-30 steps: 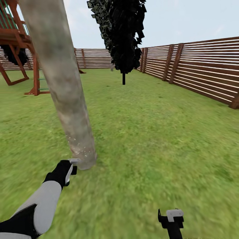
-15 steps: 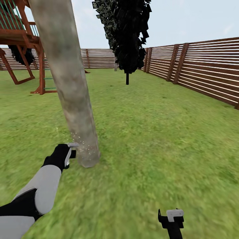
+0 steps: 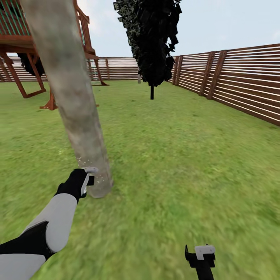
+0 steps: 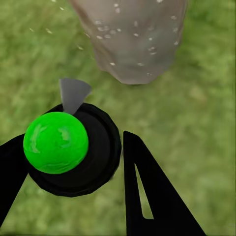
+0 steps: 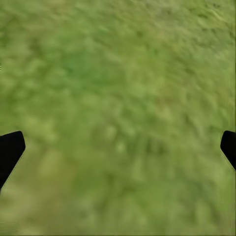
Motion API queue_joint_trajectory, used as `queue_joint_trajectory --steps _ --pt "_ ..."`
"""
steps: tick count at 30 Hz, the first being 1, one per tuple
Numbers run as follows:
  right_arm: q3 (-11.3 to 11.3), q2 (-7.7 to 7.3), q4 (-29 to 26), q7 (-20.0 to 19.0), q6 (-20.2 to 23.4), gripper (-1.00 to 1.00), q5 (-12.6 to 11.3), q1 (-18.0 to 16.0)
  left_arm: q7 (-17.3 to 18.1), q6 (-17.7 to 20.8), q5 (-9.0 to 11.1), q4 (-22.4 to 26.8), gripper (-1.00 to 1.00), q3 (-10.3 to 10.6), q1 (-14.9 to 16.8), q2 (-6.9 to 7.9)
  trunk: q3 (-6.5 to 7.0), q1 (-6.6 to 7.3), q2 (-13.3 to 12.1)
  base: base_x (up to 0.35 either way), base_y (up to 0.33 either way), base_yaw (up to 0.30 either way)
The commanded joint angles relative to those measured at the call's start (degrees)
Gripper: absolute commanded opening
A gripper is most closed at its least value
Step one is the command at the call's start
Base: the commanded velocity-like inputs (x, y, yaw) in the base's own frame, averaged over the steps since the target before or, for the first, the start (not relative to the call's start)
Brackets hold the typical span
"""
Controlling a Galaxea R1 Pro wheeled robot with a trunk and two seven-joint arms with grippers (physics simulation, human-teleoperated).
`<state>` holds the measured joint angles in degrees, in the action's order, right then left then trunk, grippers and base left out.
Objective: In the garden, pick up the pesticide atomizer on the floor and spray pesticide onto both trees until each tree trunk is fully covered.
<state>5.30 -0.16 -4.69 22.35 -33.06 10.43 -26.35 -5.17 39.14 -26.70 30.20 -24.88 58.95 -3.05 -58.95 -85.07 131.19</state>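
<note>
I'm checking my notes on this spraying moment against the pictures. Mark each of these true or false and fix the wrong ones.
1. The left gripper holds the atomizer, a black body with a green ball top. True.
2. White specks dot the lower tree trunk. True.
3. The right gripper is shut on a second atomizer. False: its fingertips stand wide apart over bare grass, holding nothing.
4. The left gripper is at the trunk's top. False: in the head view it is near the trunk's base.
5. A slatted wooden fence runs along the right. True.
</note>
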Motion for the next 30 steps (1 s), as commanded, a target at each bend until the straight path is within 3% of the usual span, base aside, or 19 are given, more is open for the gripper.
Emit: queue_joint_trajectory --steps 1,6,16,17,18,20,24,25,27,30 --pt "0.46 -0.02 0.03 0.59 0.1 1.0 0.29 -0.02 -0.28 0.15 0.2 0.1 -1.0 -0.27 -0.02 -0.04 -0.05 -0.01 0.02 0.236 -0.189 0.274" --pt "0.49 -0.02 0.03 0.59 0.1 1.0 0.29 -0.02 -0.37 0.15 -0.05 0.13 -1.0 -0.15 -0.06 -0.17 -0.05 -0.01 0.02 0.228 -0.19 0.247" --pt "0.41 -0.02 0.03 0.64 0.1 1.0 0.29 -0.02 -0.44 0.09 -0.3 0.04 -1.0 -0.07 -0.17 0.26 -0.05 -0.01 0.02 0.014 -0.272 0.013" --pt "0.41 -0.02 0.03 0.66 0.1 1.0 0.29 -0.02 -0.55 0.1 -0.34 -0.01 -1.0 -0.11 -0.33 0.8 -0.05 -0.01 0.02 0.0 -0.276 0.0" --pt "0.41 -0.02 0.03 0.64 0.1 1.0 0.29 -0.02 -0.64 0.08 -0.28 -0.07 -1.0 -0.35 -1.15 3.04 -0.05 -0.01 0.02 0.0 -0.276 0.004" --pt "0.41 -0.02 0.03 0.63 0.1 1.0 0.29 -0.02 -0.64 0.06 -0.05 -0.35 -1.0 -0.55 -1.46 4.85 -0.05 -0.01 0.02 0.0 -0.276 0.11" --pt "0.41 -0.07 0.03 0.22 0.1 1.0 0.29 -0.02 -0.77 0.06 0.23 -0.9 -1.0 -0.43 -1.55 4.72 -0.05 -0.01 0.02 0.065 -0.275 0.26" --pt "0.41 -0.09 0.03 -0.74 0.1 1.0 0.25 -0.02 -0.79 0.06 0.31 -0.91 -1.0 -0.43 -1.55 4.68 -0.05 -0.01 0.02 0.134 -0.268 0.276" --pt "0.18 -0.4 -0.11 -8.28 0.1 1.0 0.11 -0.02 -0.78 0.06 0.31 -0.93 -1.0 -0.54 -1.56 4.77 -0.05 -0.01 0.02 0.149 -0.265 0.245" --pt "0.13 -0.64 -0.12 -10.77 0.1 1.0 0.11 -0.02 -0.78 0.06 0.06 -0.93 -1.0 -0.57 -1.59 4.8 -0.05 -0.01 0.02 0.153 -0.264 0.055"
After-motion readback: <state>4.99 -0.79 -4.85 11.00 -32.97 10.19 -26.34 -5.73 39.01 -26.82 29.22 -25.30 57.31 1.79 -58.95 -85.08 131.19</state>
